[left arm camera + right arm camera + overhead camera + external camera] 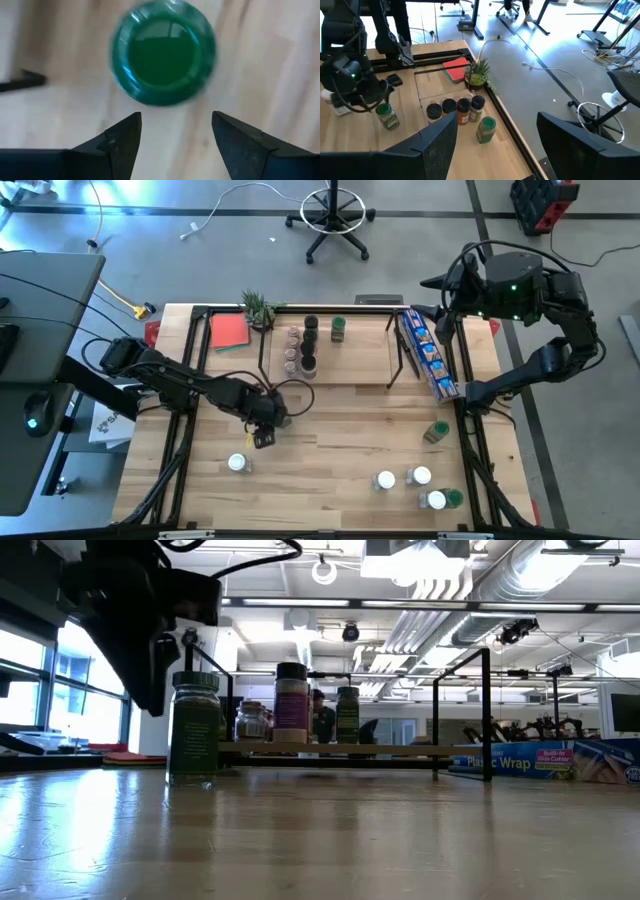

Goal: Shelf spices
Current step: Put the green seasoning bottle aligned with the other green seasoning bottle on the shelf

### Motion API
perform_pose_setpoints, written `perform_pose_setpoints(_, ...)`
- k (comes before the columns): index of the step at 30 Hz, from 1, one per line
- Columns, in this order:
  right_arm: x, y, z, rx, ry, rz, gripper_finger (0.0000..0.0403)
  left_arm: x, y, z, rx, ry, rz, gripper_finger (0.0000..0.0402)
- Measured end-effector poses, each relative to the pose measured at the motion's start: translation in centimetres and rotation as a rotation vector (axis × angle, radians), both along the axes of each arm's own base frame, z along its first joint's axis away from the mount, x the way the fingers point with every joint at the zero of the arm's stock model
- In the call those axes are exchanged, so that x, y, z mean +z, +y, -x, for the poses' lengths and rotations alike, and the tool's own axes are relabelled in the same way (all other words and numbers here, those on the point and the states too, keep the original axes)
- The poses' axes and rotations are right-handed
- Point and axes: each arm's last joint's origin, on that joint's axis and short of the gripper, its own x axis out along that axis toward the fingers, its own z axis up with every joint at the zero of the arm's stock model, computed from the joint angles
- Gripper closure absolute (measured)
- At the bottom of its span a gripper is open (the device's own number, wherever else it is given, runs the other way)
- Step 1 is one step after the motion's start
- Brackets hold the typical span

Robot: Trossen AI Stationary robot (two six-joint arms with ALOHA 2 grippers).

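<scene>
Green-lidded jar [163, 52] stands upright at twelve o'clock of the left gripper [175, 132] — jaws spread, holding nothing.

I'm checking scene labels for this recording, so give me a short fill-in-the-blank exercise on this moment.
1. The jar just ahead of the left gripper has a ___ lid.
2. That jar stands upright on the ___, not on the shelf.
3. The left gripper's fingers are ___, with nothing between them.
4. The flat square beside the plant is ___.

Missing words: green; table; open; red.
</scene>
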Motion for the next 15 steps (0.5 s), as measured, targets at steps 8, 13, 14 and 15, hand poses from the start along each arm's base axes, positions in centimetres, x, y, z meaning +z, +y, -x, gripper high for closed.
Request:
perform_pose_setpoints(8, -0.1, 0.0, -0.2, -0.001, 0.003, -0.005, 0.0135, -0.2, 0.3, -0.9, -0.028, -0.079, -0.031, 0.0167)
perform_pose_setpoints(13, -0.2, -0.1, -0.4, -0.002, 0.010, -0.006, 0.0135, 0.3, -1.1, -1.9, -0.017, -0.182, 0.192, 0.0167)
perform_pose_setpoints(14, -0.2, -0.1, -0.5, -0.002, 0.011, -0.006, 0.0135, 0.4, -1.5, -2.0, -0.005, -0.192, 0.235, 0.0167)
perform_pose_setpoints(15, -0.2, -0.1, -0.5, -0.002, 0.012, -0.006, 0.0135, 0.5, -1.9, -2.1, 0.000, -0.199, 0.275, 0.0167)
